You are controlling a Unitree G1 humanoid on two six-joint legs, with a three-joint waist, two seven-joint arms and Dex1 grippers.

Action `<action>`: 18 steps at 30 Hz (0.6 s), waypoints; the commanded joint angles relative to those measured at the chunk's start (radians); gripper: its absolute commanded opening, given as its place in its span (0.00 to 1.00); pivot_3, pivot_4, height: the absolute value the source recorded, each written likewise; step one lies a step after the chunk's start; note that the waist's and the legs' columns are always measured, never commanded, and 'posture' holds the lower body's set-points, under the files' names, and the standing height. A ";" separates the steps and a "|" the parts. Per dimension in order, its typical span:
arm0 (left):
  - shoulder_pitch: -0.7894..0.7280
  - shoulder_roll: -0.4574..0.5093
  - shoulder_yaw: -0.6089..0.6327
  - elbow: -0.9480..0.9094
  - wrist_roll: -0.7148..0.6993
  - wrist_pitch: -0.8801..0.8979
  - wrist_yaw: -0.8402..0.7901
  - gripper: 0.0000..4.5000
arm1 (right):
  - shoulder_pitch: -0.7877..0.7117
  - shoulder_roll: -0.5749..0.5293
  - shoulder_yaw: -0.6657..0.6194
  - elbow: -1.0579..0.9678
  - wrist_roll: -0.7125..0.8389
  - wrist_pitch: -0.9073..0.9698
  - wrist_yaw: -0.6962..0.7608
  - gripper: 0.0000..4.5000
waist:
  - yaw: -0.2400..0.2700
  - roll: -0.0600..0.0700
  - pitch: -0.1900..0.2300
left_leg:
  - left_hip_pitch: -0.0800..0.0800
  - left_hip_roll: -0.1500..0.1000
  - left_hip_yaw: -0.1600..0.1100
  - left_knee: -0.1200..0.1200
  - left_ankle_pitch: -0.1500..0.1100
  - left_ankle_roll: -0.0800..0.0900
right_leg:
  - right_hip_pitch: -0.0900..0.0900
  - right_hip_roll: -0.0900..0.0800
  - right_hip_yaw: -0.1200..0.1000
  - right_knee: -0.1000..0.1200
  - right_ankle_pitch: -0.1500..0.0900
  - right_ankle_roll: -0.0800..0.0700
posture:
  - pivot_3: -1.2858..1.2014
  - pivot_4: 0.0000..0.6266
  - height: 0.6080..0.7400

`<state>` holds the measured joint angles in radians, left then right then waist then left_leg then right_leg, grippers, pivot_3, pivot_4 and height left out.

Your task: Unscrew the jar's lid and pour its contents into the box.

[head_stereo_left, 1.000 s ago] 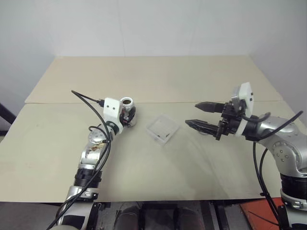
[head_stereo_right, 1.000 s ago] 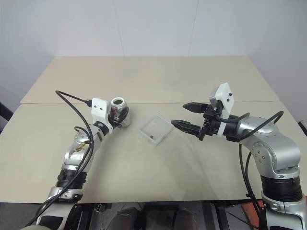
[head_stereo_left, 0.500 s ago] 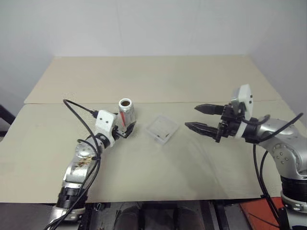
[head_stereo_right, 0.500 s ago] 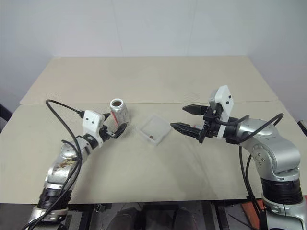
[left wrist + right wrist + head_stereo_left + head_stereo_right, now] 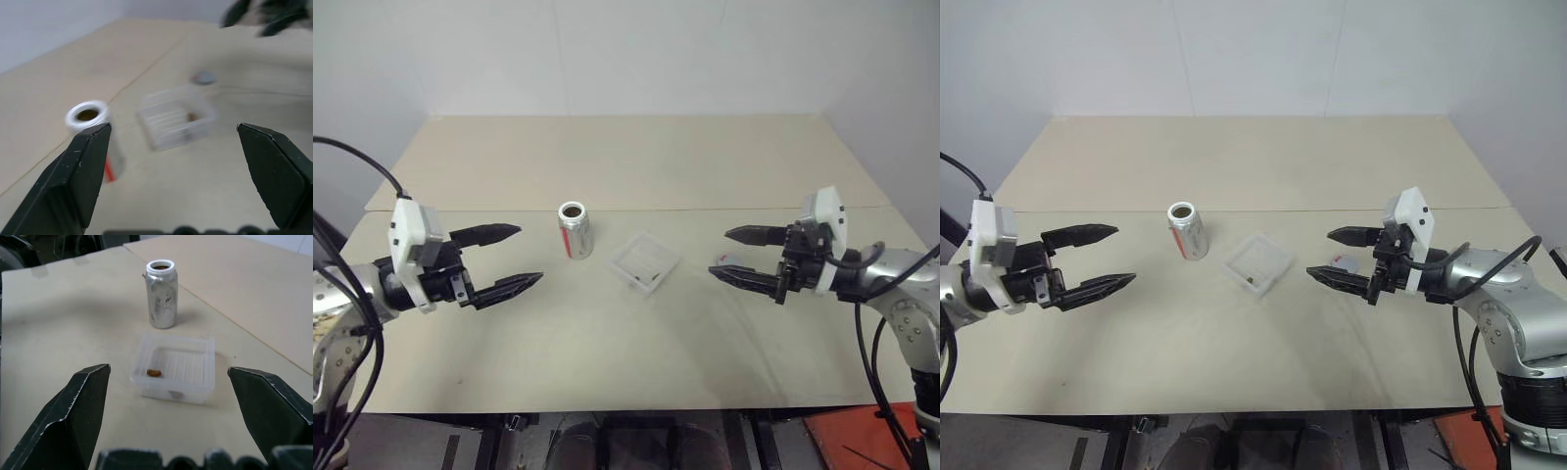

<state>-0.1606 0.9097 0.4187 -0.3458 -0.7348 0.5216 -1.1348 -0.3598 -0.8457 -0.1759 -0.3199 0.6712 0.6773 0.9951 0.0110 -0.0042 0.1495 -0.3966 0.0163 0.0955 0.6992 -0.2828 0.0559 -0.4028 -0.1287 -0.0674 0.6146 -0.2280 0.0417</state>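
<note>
The uncapped silvery jar [image 5: 575,231] stands upright on the table [image 5: 607,352] beside the clear ribbed plastic box [image 5: 644,263], between the empty, wide-open left gripper [image 5: 511,258] and right gripper [image 5: 732,255].

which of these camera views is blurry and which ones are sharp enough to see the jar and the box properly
Left wrist view: smeared, the jar and box soft-edged, though its fingers stay crisp. Right wrist view: sharp on both, down to a small brown bit in the box. Both eye views: clear, evenly lit, shadows faint.

Silvery jar [image 5: 162,297] with red stripe, clear box [image 5: 177,366], beige table [image 5: 636,157], grey lid [image 5: 204,77].
</note>
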 commanded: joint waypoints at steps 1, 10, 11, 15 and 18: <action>-0.017 0.050 0.013 0.042 0.002 -0.058 -0.101 1.00 | 0.008 -0.031 -0.050 -0.001 -0.003 -0.041 0.024 1.00 | -0.001 0.000 0.000 | 0.000 0.000 0.001 0.000 0.000 0.000 | 0.000 0.000 0.000 0.000 0.000 0.000 | 0.52 0.24 1.00; -0.069 0.047 -0.037 0.099 0.012 -0.099 -0.140 1.00 | 0.019 -0.069 -0.063 -0.003 -0.002 -0.051 0.051 1.00 | -0.001 0.000 0.000 | 0.000 0.000 0.001 -0.002 0.000 0.000 | 0.000 0.001 0.000 0.000 0.000 0.000 | 0.52 0.24 1.00; -0.070 0.045 -0.038 0.099 0.011 -0.099 -0.140 1.00 | 0.021 -0.071 -0.065 -0.005 -0.001 -0.049 0.053 1.00 | -0.001 0.000 0.000 | 0.000 0.000 0.001 -0.002 0.000 0.000 | -0.001 0.001 0.001 0.000 0.000 0.000 | 0.52 0.24 1.00; -0.066 0.034 -0.042 0.093 0.004 -0.093 -0.138 1.00 | 0.035 -0.080 -0.072 -0.017 0.000 -0.044 0.056 1.00 | -0.001 0.000 0.000 | 0.000 0.000 0.001 -0.002 0.000 0.000 | -0.001 0.001 0.001 0.000 0.000 0.000 | 0.52 0.24 1.00; -0.067 0.027 -0.044 0.088 -0.001 -0.087 -0.133 1.00 | 0.050 -0.083 -0.083 -0.034 0.004 -0.041 0.049 1.00 | 0.000 0.000 0.000 | 0.000 0.000 0.001 -0.002 0.000 0.000 | -0.001 0.001 0.001 0.000 0.000 0.000 | 0.52 0.24 1.00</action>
<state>-0.2176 0.9376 0.3688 -0.2374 -0.7132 0.4368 -1.2688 -0.3086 -0.9128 -0.2115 -0.3167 0.6582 0.6480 1.0434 0.0107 -0.0043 0.1495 -0.3967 0.0166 0.0967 0.6969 -0.2827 0.0559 -0.4034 -0.1282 -0.0668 0.6143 -0.2280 0.0417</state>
